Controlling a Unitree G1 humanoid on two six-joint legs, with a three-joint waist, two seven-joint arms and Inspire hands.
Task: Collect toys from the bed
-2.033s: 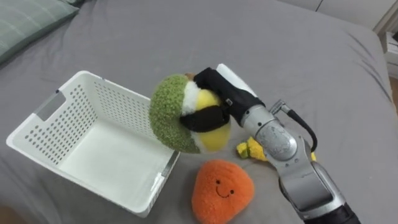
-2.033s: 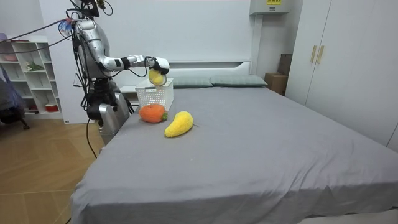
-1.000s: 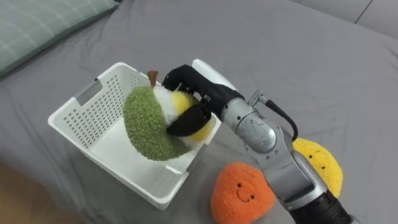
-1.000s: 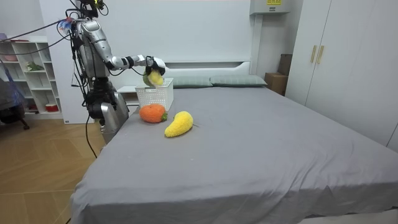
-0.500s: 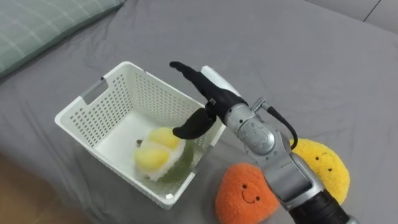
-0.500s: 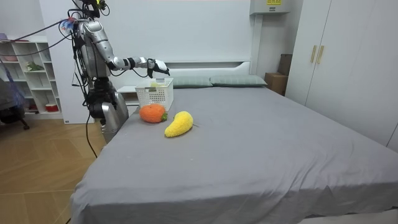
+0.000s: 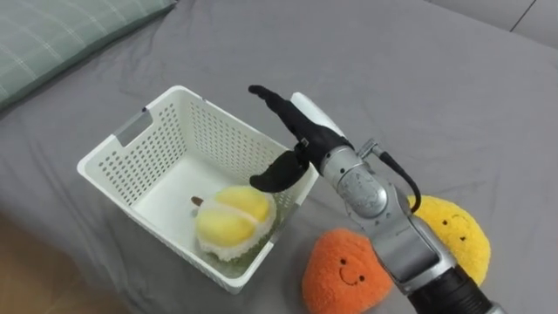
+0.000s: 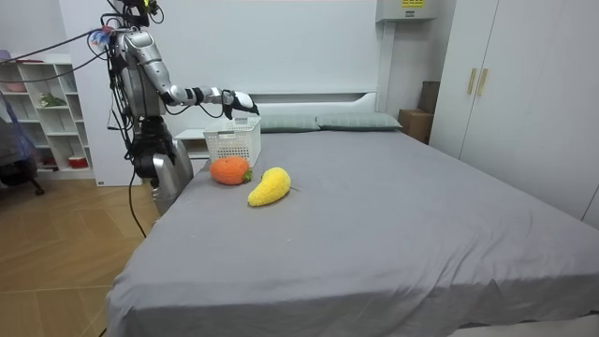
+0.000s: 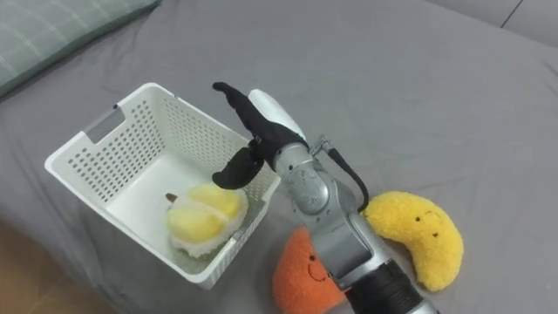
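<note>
In the left eye view a white basket (image 7: 114,143) stands on the grey bed (image 7: 453,96), and a round toy (image 7: 230,219), yellow on top with pale and green edges, lies inside the basket at its near corner, against the wall on the robot's right. The right hand (image 7: 302,136) hangs above the basket's right rim with its fingers straight and spread and its thumb pointing down toward the inside; it holds nothing and is clear of the round toy. Just outside the basket on the robot's right, near its front corner, an orange toy (image 7: 343,271) with a smiling face lies on the bed, and a curved yellow toy (image 7: 450,232) lies beyond the orange one, farther from the basket and partly behind the forearm. A green checked pillow (image 7: 61,33) lies well apart from the basket, past its far left side. In the room view the robot stands upright at the corner of the bed on the room view's left, its right arm stretched level over the basket; the orange toy and the curved yellow toy lie on the bed in front of the basket, and a white shelf (image 8: 42,117) stands behind the robot. The right eye view shows the same: the round toy inside the basket, the spread hand above its right rim, both other toys outside it.
</note>
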